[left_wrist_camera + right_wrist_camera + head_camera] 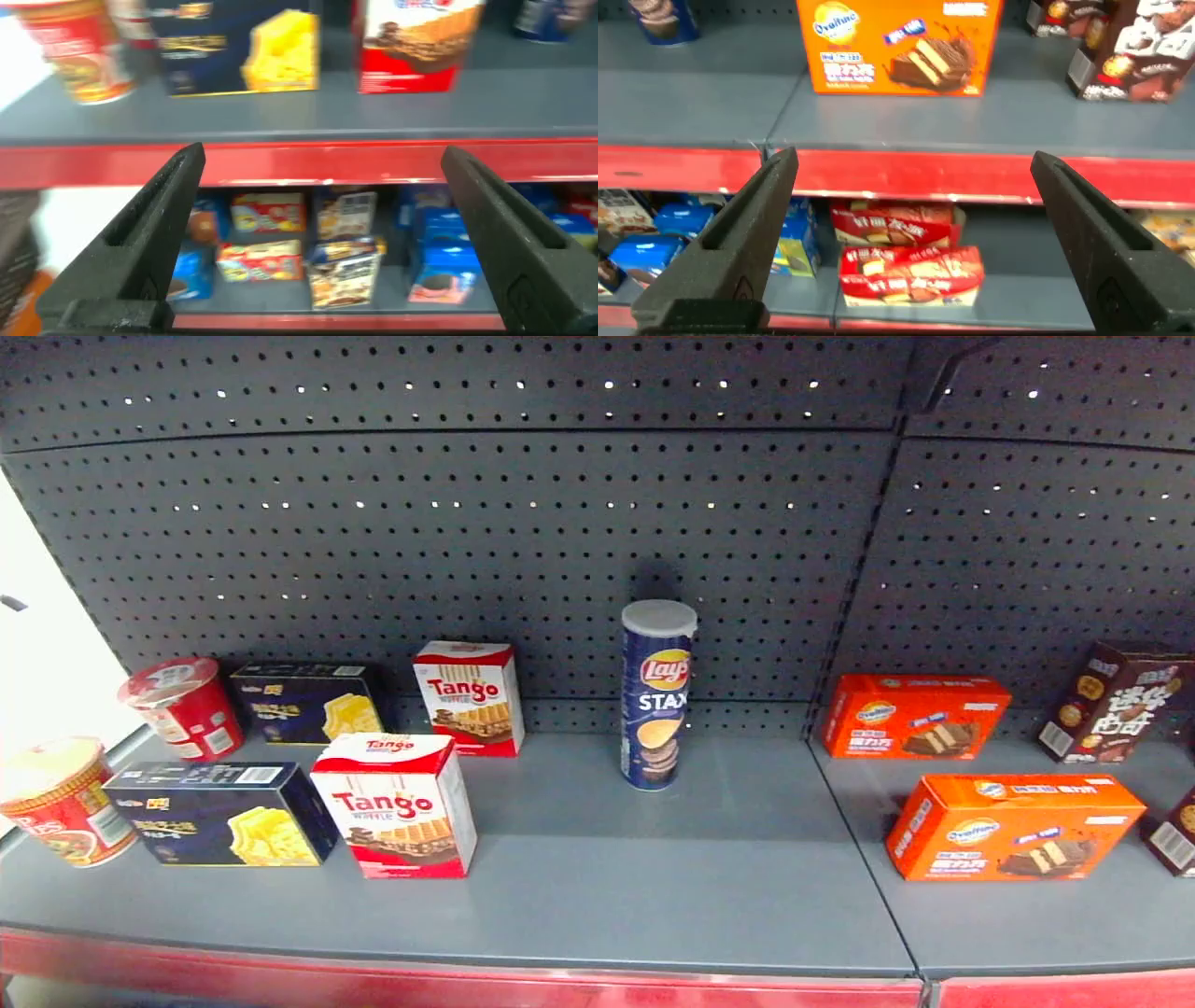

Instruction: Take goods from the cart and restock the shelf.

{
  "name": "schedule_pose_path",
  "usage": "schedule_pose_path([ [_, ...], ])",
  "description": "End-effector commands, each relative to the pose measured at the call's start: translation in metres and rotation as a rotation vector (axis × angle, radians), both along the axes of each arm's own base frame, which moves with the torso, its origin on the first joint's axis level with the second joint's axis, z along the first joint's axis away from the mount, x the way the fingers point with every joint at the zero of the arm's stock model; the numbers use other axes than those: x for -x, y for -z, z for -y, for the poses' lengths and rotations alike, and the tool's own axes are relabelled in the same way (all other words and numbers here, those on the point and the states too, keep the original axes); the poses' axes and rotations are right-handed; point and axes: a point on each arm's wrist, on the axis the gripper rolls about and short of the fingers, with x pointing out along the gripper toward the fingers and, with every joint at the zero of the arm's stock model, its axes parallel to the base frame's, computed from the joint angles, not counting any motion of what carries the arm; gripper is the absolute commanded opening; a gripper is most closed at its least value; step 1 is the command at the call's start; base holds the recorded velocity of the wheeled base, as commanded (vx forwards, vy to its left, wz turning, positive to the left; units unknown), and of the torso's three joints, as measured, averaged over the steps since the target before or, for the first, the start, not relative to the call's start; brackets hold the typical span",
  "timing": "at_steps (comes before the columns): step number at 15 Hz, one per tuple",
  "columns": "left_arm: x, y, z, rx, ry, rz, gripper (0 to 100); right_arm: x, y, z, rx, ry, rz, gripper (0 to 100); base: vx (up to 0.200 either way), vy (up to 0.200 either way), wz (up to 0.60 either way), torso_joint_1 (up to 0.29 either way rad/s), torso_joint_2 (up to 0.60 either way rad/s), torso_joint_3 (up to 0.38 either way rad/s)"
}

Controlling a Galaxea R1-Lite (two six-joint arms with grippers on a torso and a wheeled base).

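Both grippers are held empty, fingers spread wide, just in front of the red front lip [467, 980] of the shelf [597, 896]. The left gripper [322, 159] sits below the near wafer box [397, 807], and the right gripper [915, 161] below the near orange cake box [1013, 826]. Under the lip, biscuit packs [346, 257] and red boxes [906, 261] are seen on a lower shelf [1018, 294].

The shelf to be restocked lies straight ahead, with bare grey board around an upright crisp can [658, 695]. Left of the can stand a second wafer box [471, 695], two dark blue boxes [224, 812] and two noodle cups [61, 803]. At far right are a second orange box [910, 714] and dark brown boxes [1116, 700].

Trouble is judged likeliest at the lip, where a gripper raised too close could be caught underneath. The tall, narrow can could be toppled by a box pushed in beside it, and front-row boxes could be shoved backward.

Printed faces are turned outward throughout. Barcode labels are seen on the near blue box and on a brown box.
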Motion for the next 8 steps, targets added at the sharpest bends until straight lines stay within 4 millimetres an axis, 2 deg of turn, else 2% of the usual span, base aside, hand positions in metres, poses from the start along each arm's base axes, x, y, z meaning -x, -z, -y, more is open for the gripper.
schedule_pose_path([
  [1, -0.0001, -0.0001, 0.0, -0.001, -0.001, -0.001, 100, -0.0001, 0.0, 0.0, 0.0, 0.0, -0.001, 100, 0.0, 0.0, 0.6, -0.007, 0.0, 0.007],
  [8, -0.0001, 0.0001, 0.0, 0.001, -0.001, -0.003, 100, -0.0002, 0.0, 0.0, 0.0, 0.0, -0.003, 100, 0.0, 0.0, 0.6, 0.008, 0.0, 0.001],
])
